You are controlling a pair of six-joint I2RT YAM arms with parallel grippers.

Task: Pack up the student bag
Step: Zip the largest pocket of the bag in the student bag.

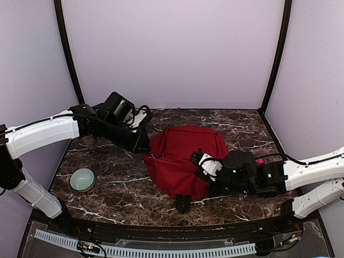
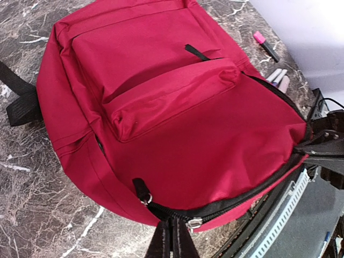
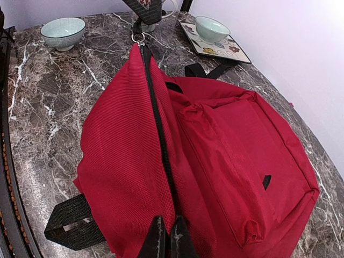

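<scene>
**Red bag pinched at both ends of its zip**

The student bag (image 1: 183,148) is near the middle of the marble worktop (image 1: 118,201), front side up, between the two arms, its zip edge held up well above the worktop. The left jaws are at its left edge and the right jaws at its right edge, so the bag spans the gap from one to the other.

In the left wrist view the left jaws are pressed together on the black zip seam, just beside the metal zip pull (image 2: 193,222). The front pocket (image 2: 166,97) lies beyond them.

In the right wrist view the right jaws are likewise closed tight on the seam at the near end. From there the zip (image 3: 158,118) runs in a straight raised ridge across the bag to the left jaws at the far end, where a metal ring (image 3: 138,37) hangs. The red fabric slopes down on either side of this ridge.

A black strap (image 3: 72,226) sticks out from under the bag onto the worktop. A pale bowl (image 1: 82,179) stands well apart to the left. A pink-capped marker (image 2: 265,44) lies near the bag's right side.
</scene>
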